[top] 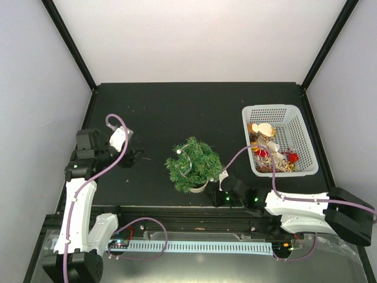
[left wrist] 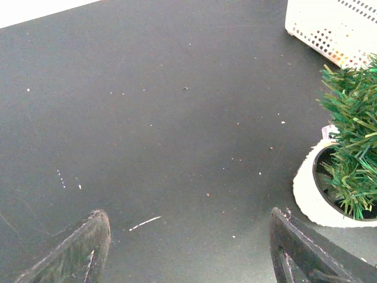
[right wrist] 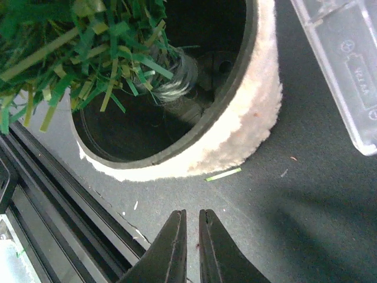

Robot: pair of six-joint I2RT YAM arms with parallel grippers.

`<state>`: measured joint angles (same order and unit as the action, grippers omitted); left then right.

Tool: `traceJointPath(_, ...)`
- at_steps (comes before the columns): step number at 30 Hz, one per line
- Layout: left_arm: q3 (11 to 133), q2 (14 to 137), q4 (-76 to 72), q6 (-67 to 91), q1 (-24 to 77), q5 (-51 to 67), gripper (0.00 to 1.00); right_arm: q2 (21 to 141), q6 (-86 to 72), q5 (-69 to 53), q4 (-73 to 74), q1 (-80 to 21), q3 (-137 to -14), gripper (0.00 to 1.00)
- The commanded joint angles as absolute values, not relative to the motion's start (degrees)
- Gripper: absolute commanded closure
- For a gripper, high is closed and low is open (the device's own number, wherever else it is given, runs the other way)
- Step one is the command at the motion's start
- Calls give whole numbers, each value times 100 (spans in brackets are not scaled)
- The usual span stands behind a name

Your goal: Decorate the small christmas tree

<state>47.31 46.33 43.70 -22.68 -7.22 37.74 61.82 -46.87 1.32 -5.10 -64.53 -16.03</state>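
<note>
Right gripper [right wrist: 192, 216]: fingers drawn all but together, only a thin slit between them, nothing held. It is low over the tabletop [top: 177, 112], just short of the tree's base, with the black rail [right wrist: 41, 177] at the near edge to one side.

Left gripper [left wrist: 188, 236]: fingers [left wrist: 94, 239] set wide apart, nothing between them. It hangs over bare black tabletop, left of the tree and apart from it.

Small christmas tree [top: 194, 165]: one, upright. It stands near the middle of the tabletop toward the near edge, between the two grippers. Bushy dark-green needle branches; the white base [right wrist: 247, 118] is a fuzzy round collar with a dark hollow inside, where the trunk shows. A stray green needle lies on the surface just beside the base.

Clear plastic case [right wrist: 341, 65]: lying flat on the tabletop near the base, on its far right side.

White mesh basket [top: 274, 109]: at the right of the tabletop, well apart from the tree. It holds mixed ornaments [top: 271, 150] in gold, red and cream, heaped at its near end.
</note>
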Motion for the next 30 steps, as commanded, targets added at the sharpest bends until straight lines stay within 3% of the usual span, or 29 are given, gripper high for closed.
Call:
traceJointPath(1,4722,4562,4186,-2156,-798,3870,25,6422,-4741,281,-1106,-6468,-1800,90)
traceJointPath(30,4673,4427,4163,-2162,-1035,3926,24,8358,-5176,-455,-2745,-5434,-2426,91)
